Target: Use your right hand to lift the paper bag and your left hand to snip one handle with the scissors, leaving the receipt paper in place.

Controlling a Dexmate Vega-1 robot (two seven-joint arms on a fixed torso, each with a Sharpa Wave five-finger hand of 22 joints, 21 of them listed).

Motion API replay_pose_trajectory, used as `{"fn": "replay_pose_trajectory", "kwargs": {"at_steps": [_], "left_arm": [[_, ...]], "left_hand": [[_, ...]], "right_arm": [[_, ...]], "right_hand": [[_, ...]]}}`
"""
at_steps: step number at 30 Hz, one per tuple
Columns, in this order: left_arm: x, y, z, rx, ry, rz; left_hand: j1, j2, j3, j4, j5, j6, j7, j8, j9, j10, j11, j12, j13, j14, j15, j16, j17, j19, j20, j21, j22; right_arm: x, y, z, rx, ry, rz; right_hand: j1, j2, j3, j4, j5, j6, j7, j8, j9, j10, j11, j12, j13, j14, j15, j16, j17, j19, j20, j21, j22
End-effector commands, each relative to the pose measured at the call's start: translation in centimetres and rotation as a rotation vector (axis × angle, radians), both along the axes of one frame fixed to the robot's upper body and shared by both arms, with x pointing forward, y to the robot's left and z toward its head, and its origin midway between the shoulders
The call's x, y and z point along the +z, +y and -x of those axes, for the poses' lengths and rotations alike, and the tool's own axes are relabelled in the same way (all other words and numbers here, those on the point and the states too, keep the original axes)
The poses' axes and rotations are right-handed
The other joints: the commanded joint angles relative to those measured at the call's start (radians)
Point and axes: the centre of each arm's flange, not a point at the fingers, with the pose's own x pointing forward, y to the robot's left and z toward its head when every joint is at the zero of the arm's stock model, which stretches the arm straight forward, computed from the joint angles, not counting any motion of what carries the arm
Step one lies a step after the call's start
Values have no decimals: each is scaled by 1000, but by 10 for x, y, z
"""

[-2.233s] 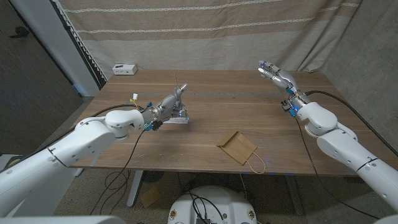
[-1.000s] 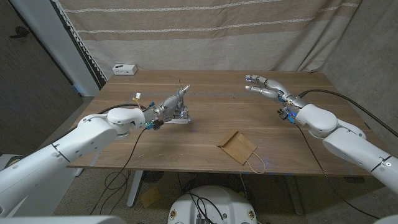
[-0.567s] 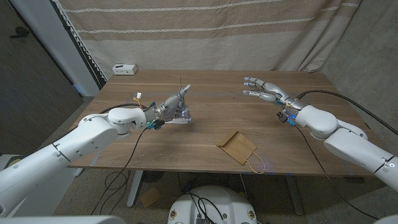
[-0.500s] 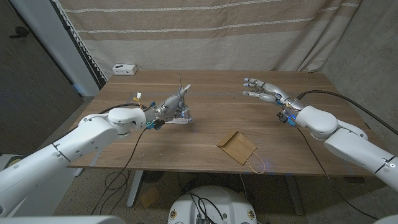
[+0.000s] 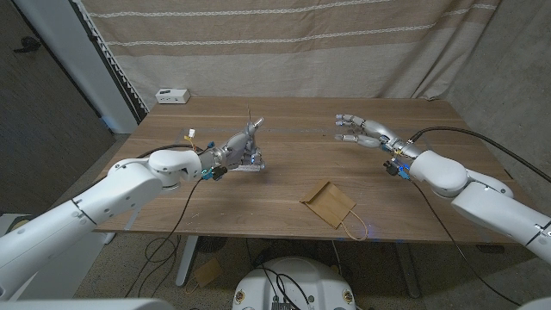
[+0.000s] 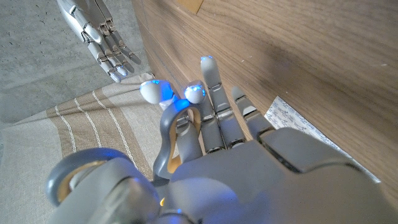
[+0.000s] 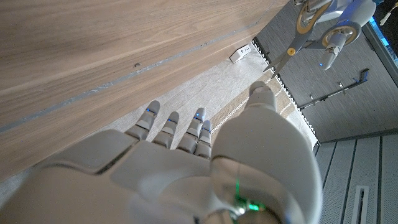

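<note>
Left hand has the scissors up, right hand empty over the worktop.

From the head view I see my left hand at about 9 o'clock of the worktop centre, fingers closed through the scissors handles, blades pointing up. The receipt paper lies on the wood just under that hand; the left wrist view shows its printed edge beside the fingers. My right hand hovers at roughly 2 o'clock, fingers spread and extended toward the middle, holding nothing. The paper bag lies flat at 6 o'clock near the front edge, handle loop trailing toward me, well apart from both hands. A small white box sits at the far 10 o'clock corner.
</note>
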Motion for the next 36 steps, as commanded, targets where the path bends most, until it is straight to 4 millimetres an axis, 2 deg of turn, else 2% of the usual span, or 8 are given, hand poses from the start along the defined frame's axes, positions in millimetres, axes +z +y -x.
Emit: {"fn": "replay_pose_trajectory", "kwargs": {"at_steps": [1, 5, 8, 13, 19, 29, 36], "left_arm": [[-7, 3, 1, 8, 4, 7], [-7, 4, 3, 9, 5, -14], [-8, 3, 1, 3, 10, -30], [-8, 4, 0, 12, 8, -29], [-9, 4, -3, 13, 16, -34], [-10, 3, -4, 2, 32, -56], [-10, 3, -4, 0, 33, -58]], "left_hand": [[-1, -7, -59, -42, 10, 81, 83, 133, 6, 13, -4, 7, 9, 2, -44, 6, -6, 13, 1, -6, 5], [0, -8, -59, -42, 11, 80, 83, 129, 0, 13, -3, 6, 8, 2, -43, 11, -5, 14, 1, -8, 5], [-1, -8, -59, -42, 12, 80, 83, 129, -1, 12, -2, 8, 11, -4, -44, 14, -1, 14, 1, -9, 6], [-1, -8, -60, -41, 12, 81, 83, 134, 5, 12, -1, 3, 5, -5, -43, 16, -5, 14, 1, -11, 6], [-1, -7, -59, -41, 14, 74, 83, 126, -5, 8, -2, 3, 8, -7, -42, 20, -9, 15, 1, -14, 7], [-4, -7, -59, -39, 15, 76, 83, 130, 1, 6, 4, -7, -6, -11, -42, 27, -10, 13, 3, -18, 9], [-6, -6, -59, -38, 16, 79, 82, 139, 12, 12, -2, -5, -4, -13, -42, 29, -19, 13, 3, -22, 11]], "right_arm": [[-9, 2, 6, -27, 1, 54], [-9, 2, 7, -39, -14, 71], [-10, 2, 9, -46, -23, 87], [-14, 0, 13, -64, -26, 115], [-14, -2, 17, -88, -43, 157], [-18, -1, 21, -111, -74, 222], [-20, -1, 24, -121, -86, 257]], "right_hand": [[18, 3, -3, -6, 5, 27, -9, 15, -3, 13, 1, 7, 1, 8, -82, 5, -1, 7, 4, -2, 3], [24, 4, -2, -9, 7, 31, -13, 17, -6, 18, 1, 8, 0, 10, -84, 5, -2, 11, 4, -2, 3], [54, 9, 9, -25, 14, 34, -19, 19, -12, 25, -1, 8, 0, 11, -87, 4, -8, 14, 3, -5, 3], [66, 9, 12, -31, 16, 34, -20, 19, -15, 20, -1, 4, -2, 8, -86, 1, -11, 15, 3, -7, 3], [72, 10, 14, -34, 18, 33, -21, 18, -18, 15, -1, 0, -3, 8, -86, 1, -13, 15, 2, -9, 2], [80, 13, 17, -36, 20, 33, -22, 19, -22, 8, 0, -6, -6, 6, -89, -1, -16, 15, 0, -12, 2], [74, 14, 13, -30, 20, 47, -23, 24, -27, 16, 1, -5, -7, 13, -92, 2, -18, 19, -4, -13, 2]]}}
